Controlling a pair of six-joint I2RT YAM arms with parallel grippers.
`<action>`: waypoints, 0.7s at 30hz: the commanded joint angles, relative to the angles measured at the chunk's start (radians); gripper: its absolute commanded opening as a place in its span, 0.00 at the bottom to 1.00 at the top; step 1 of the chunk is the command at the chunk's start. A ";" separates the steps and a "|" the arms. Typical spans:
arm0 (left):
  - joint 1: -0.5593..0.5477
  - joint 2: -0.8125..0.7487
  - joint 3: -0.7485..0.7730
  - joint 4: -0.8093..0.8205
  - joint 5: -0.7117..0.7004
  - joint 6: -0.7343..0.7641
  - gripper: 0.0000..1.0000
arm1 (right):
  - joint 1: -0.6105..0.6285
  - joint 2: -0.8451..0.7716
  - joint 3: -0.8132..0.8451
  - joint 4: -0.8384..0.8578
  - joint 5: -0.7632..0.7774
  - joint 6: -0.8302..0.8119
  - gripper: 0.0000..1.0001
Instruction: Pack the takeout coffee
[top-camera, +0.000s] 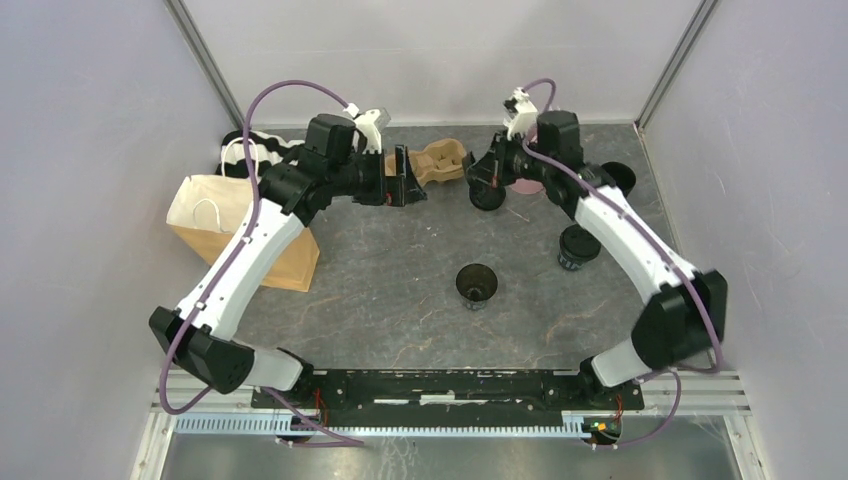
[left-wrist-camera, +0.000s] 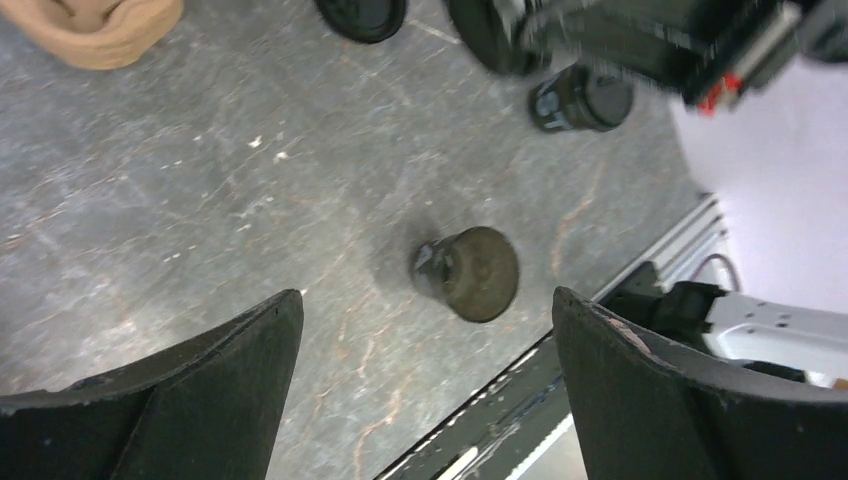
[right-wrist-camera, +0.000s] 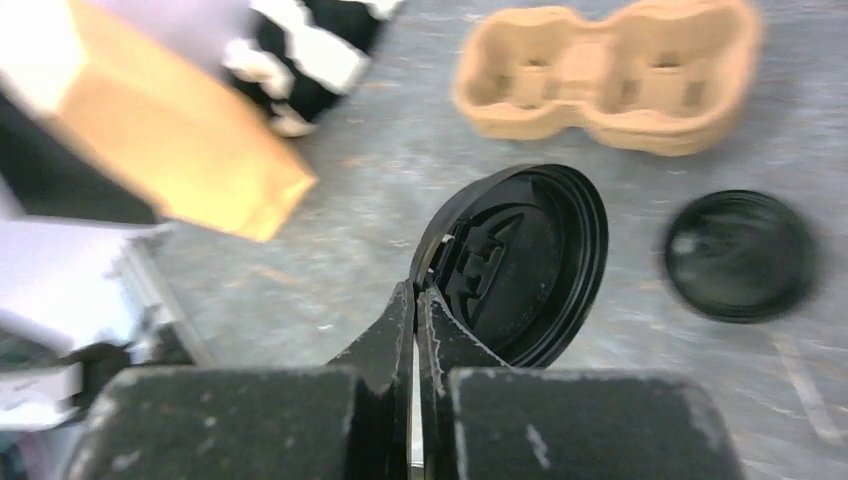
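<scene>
The lid (right-wrist-camera: 520, 265) is pinched in my right jaws, which are closed tight on its rim. It is tilted up on edge with its moulded underside facing my wrist camera. From above, this lid (top-camera: 487, 190) sits at the far middle of the worktop (top-camera: 400, 290), just in front of a pink cup (top-camera: 525, 187) that my right wrist mostly hides.

The open cup (top-camera: 477, 285) stands upright and alone near the middle of the worktop, well apart from both of my jaws, with its dark inside showing. The second cup (top-camera: 578, 247) stands close beside my right forearm. Its top is dark, and it has a lid on it. Another lid (right-wrist-camera: 740, 255) lies flat on the worktop to the right of the one I hold, blurred in my wrist view.

My left jaws are spread fully apart and hold nothing. Their fingers (left-wrist-camera: 180, 400) frame the open cup far below.

The brown carrier tray (right-wrist-camera: 610, 75) lies between my two wrists at the far edge, both holes bare. On the left side stand a paper bag (top-camera: 240, 230) and, behind it, a black-and-white striped cloth (top-camera: 260, 150).
</scene>
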 joint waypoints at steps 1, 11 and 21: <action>0.002 -0.016 0.080 0.114 0.117 -0.155 1.00 | -0.005 -0.174 -0.209 0.450 -0.329 0.467 0.00; 0.004 -0.104 -0.035 0.474 0.179 -0.787 0.98 | -0.020 -0.379 -0.438 1.013 -0.352 0.956 0.00; -0.083 -0.121 -0.080 0.634 0.133 -0.866 1.00 | -0.019 -0.458 -0.488 1.158 -0.283 1.061 0.00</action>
